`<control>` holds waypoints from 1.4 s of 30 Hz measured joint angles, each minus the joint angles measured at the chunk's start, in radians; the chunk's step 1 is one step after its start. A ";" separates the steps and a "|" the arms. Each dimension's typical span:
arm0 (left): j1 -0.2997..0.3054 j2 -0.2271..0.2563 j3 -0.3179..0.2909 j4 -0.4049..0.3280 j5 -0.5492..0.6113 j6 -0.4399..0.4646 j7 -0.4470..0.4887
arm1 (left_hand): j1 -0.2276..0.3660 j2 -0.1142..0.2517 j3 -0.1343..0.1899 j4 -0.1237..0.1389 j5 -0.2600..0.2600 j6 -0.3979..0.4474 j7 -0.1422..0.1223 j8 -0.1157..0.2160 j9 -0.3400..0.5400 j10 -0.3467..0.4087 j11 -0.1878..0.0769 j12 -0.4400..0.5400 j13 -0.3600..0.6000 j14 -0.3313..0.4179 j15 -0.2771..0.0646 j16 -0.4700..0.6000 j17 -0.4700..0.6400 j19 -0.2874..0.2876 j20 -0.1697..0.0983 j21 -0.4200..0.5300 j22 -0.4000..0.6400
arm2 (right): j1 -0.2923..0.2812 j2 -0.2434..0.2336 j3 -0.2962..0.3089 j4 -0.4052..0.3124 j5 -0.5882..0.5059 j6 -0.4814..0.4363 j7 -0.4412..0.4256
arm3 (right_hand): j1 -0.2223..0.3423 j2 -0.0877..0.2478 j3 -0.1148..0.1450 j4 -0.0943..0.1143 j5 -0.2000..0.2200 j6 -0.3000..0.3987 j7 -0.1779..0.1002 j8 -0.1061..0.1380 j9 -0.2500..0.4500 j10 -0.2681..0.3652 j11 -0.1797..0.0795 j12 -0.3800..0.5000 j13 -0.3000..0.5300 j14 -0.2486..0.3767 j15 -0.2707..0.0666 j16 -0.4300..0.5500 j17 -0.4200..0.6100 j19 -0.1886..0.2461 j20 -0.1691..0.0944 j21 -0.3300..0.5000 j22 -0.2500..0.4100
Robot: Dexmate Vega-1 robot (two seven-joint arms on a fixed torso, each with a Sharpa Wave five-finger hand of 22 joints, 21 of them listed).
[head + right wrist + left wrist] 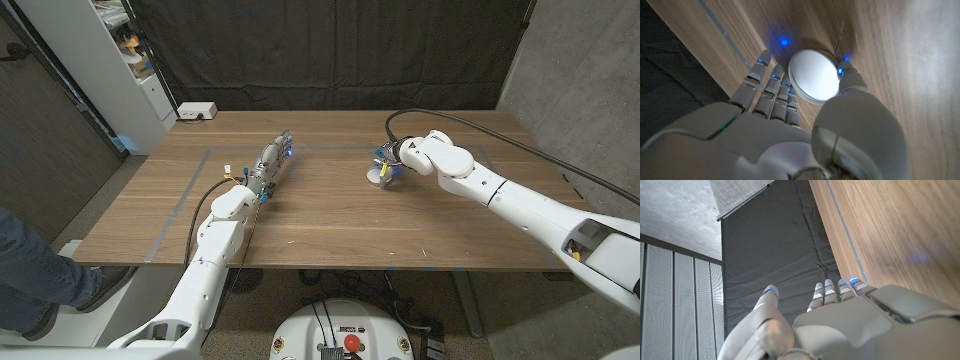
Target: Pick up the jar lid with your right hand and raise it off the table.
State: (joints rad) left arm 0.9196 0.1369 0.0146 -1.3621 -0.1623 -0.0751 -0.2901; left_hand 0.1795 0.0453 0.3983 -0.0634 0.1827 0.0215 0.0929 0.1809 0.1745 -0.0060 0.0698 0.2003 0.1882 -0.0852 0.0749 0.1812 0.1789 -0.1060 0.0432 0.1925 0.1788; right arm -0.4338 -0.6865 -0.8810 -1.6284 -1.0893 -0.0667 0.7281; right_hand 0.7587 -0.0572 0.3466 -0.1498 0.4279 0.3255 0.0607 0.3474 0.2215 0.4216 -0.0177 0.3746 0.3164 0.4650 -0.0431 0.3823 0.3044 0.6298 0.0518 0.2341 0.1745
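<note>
Jar lid (812,76) lies flat on the wooden surface (330,215), at about two o'clock from the surface's middle in the head view, where it shows as a small pale disc (378,176) under the right robot hand (387,163). In the right wrist view the right robot hand (790,130) brackets the lid: the fingers (774,90) sit against one side of its rim and the thumb tip (846,70) lies at the opposite side. Whether the pinch is already firm I cannot tell; the lid looks to be still down on the wood.

The step in hand, as I judge it, is securing the grip before the lift. A thin, low lid gives little edge to catch, so the fingertips should stay low, close to the wood, and press in from both sides evenly across the widest part. Uneven pressure would likely push it sliding or flip it up on edge. Once the rim is truly caught, raise straight up and slowly, keeping the lid level.

The left robot hand (272,163) lies at about ten o'clock, fingers straight and apart, holding nothing, well apart from the lid.
</note>
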 measured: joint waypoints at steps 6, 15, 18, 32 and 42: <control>-0.002 0.000 0.001 0.003 0.000 -0.001 -0.003 | 0.000 0.000 0.000 0.000 0.000 0.000 0.000 0.000 0.000 0.000 0.000 0.000 0.000 0.000 0.000 0.000 0.000 0.000 0.000 0.000 0.000 | -0.006 -0.005 0.012 -0.019 0.001 0.002 0.007 | 0.000 0.000 0.003 0.003 -0.008 0.000 0.000 0.000 0.000 0.000 0.000 0.001 0.002 0.000 0.000 0.000 0.000 0.000 0.000 0.000 0.000; -0.003 0.000 0.003 0.003 0.000 -0.003 -0.005 | 0.000 0.000 0.000 0.000 0.000 0.000 0.000 0.000 0.000 0.000 0.000 0.000 0.000 0.000 0.000 0.000 0.000 0.000 0.000 0.000 0.000 | -0.015 -0.010 0.028 -0.042 0.003 0.006 0.014 | 0.000 0.000 0.000 0.006 -0.010 0.018 -0.018 -0.003 0.003 0.007 -0.007 0.001 0.009 0.000 0.000 0.000 0.005 0.005 0.005 -0.006 0.000; -0.003 0.000 0.004 0.003 0.000 -0.003 -0.005 | 0.000 0.000 -0.004 -0.004 0.000 0.000 0.000 0.000 0.000 0.000 0.000 0.000 0.000 0.000 0.000 0.000 0.000 0.000 0.000 0.000 0.000 | -0.015 -0.010 0.028 -0.042 0.003 0.006 0.015 | 0.000 0.000 0.000 0.006 -0.012 0.018 -0.018 -0.003 0.003 0.007 -0.007 0.001 0.011 0.000 0.000 0.000 0.005 0.005 0.005 -0.006 0.000; -0.002 0.003 0.006 0.001 -0.001 -0.005 -0.010 | 0.000 0.000 -0.004 -0.004 0.000 0.000 0.000 0.000 0.000 0.000 0.000 0.000 0.000 0.000 0.000 0.000 0.000 0.000 0.000 0.000 0.000 | -0.029 -0.019 0.059 -0.085 -0.002 -0.002 0.028 | 0.000 0.000 -0.001 0.005 -0.026 0.018 -0.018 -0.010 0.005 0.007 -0.007 0.001 0.016 0.005 -0.005 0.008 0.014 0.005 0.005 -0.006 0.000; -0.002 0.004 0.007 0.000 -0.002 -0.007 -0.016 | 0.000 0.000 -0.004 -0.004 0.000 0.000 0.000 0.000 0.000 0.000 0.000 0.000 0.000 0.000 0.000 0.000 0.000 0.000 0.000 0.000 0.000 | -0.035 -0.025 0.082 -0.117 0.003 -0.004 0.042 | 0.000 0.000 -0.005 0.009 -0.035 0.025 -0.025 -0.014 0.004 0.007 -0.007 0.001 0.021 0.005 -0.005 0.008 0.018 0.005 0.005 -0.006 0.000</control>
State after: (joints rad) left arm 0.9171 0.1408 0.0215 -1.3622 -0.1645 -0.0825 -0.3061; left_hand 0.1795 0.0452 0.3942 -0.0675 0.1827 0.0215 0.0929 0.1809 0.1745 -0.0060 0.0698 0.2003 0.1883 -0.0851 0.0749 0.1812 0.1788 -0.1059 0.0432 0.1925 0.1788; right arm -0.4689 -0.7114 -0.7995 -1.7451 -1.0865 -0.0705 0.7703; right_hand 0.7589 -0.0574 0.3421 -0.1406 0.3930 0.3507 0.0352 0.3333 0.2258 0.4286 -0.0248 0.3753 0.3375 0.4700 -0.0483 0.3900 0.3229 0.6351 0.0572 0.2282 0.1744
